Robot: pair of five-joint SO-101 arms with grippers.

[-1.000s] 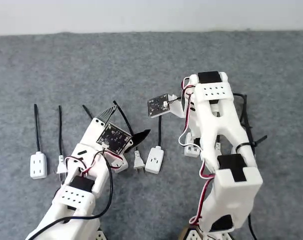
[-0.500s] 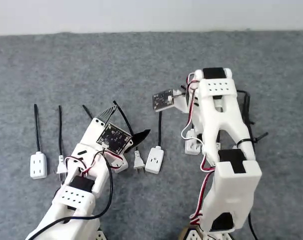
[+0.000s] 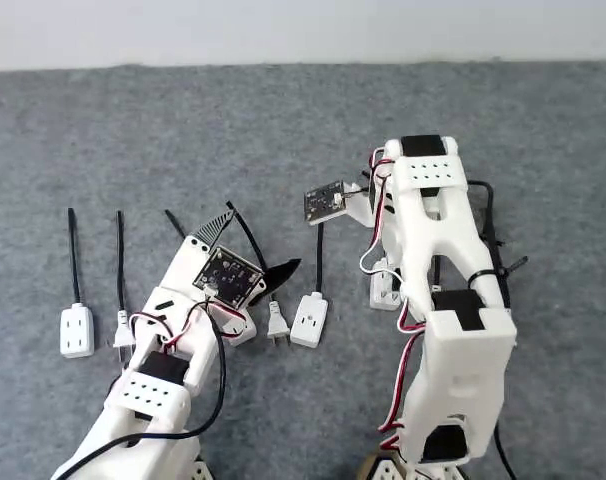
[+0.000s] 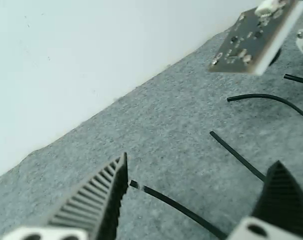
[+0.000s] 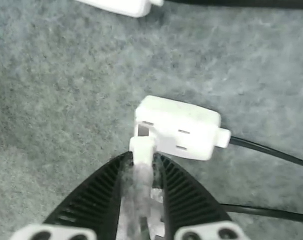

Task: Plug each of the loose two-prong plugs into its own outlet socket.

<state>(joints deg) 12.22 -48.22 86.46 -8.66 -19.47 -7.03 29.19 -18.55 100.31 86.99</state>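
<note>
I nudged my right pincer (image 5: 142, 159), clamped on 1 plug (image 5: 141, 147), against its outlet socket (image 5: 186, 125); insertion looks close. Left pincer (image 4: 199, 165) gapes wide.

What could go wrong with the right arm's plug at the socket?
1. The outlet socket lies loose on the carpet; a push may slide it rather than seat the plug.
2. The right gripper's fingers hold the plug at the socket's end, so it may enter skewed or miss.

The plug (image 5: 140, 165) is blurred — its prongs hidden at the socket (image 5: 181, 127).
</note>
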